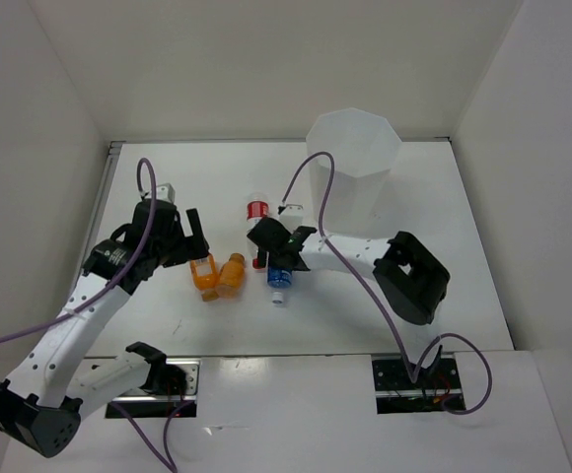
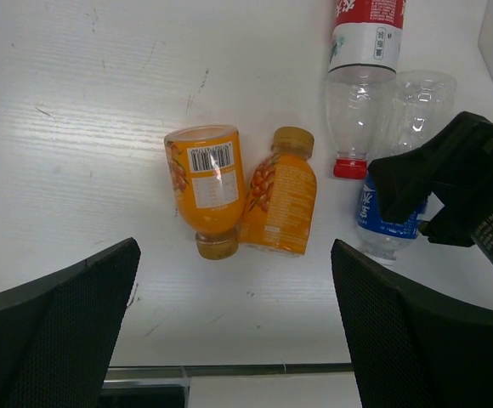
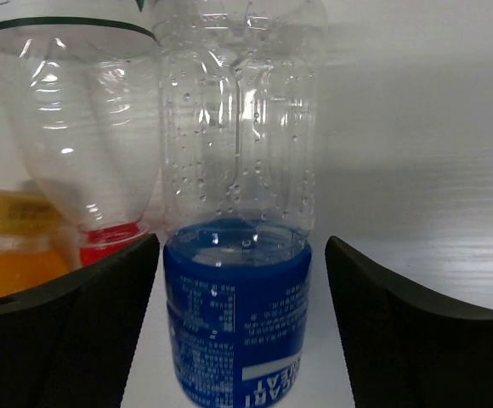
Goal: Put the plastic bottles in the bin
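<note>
Evidently nothing is done yet — the bin (image 1: 353,163) shows no bottle. Both the red bottle (image 2: 361,68) and the orange pair (image 2: 206,183) lie on the table (image 1: 444,296); the right gripper (image 3: 241,280), spread wide, straddles the blue bottle (image 3: 236,340) — ungrasped. Meanwhile the left gripper (image 2: 234,255) hangs open above the pair.

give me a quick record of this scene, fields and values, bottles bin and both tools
bin: translucent white bucket, upright, far right part of table
orange bottles: barcode-up bottle and second orange bottle, lying side by side, caps opposite ways
red-label bottle: clear, lying down
blue-label bottle: clear, lying beside it
left tool: open, above the orange pair
right tool: open, straddling the blue-label bottle
on table: all four bottles
</note>
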Action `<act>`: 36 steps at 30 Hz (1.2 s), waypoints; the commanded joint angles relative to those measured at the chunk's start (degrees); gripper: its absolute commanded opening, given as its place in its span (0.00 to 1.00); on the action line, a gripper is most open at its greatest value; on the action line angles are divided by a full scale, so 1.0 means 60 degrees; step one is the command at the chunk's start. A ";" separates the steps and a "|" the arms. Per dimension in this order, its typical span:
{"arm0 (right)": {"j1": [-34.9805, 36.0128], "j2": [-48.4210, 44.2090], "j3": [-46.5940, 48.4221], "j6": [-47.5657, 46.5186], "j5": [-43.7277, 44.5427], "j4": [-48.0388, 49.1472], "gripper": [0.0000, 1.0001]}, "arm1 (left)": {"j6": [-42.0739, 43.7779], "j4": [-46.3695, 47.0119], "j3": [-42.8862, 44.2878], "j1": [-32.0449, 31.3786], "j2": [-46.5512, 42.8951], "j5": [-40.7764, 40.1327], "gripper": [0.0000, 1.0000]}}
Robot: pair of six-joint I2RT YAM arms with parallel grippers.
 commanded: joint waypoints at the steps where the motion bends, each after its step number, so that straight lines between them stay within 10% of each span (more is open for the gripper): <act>1: 0.0064 0.0351 0.0357 0.0310 0.0711 0.0430 0.82 | 0.0160 0.0352 -0.0063 0.0049 -0.0111 0.0187 1.00; 7: 0.0064 0.0646 0.0547 0.0310 0.0579 0.0256 0.47 | 0.0248 0.0352 -0.0063 0.0049 0.0152 0.0274 1.00; 14: 0.0064 -0.2789 -0.0010 -0.0844 -0.0035 0.0606 0.35 | -0.0029 0.0950 0.0552 0.0151 0.1440 0.0772 1.00; 24: 0.0064 -0.4833 0.2916 -0.4594 0.0562 0.1237 0.34 | -0.0688 0.2987 0.1840 0.0138 0.4748 0.2355 1.00; 36: -0.4080 -0.2857 0.5702 -0.6589 0.0185 0.1808 0.38 | -0.0017 0.4454 0.4137 -0.0593 0.8398 0.1962 1.00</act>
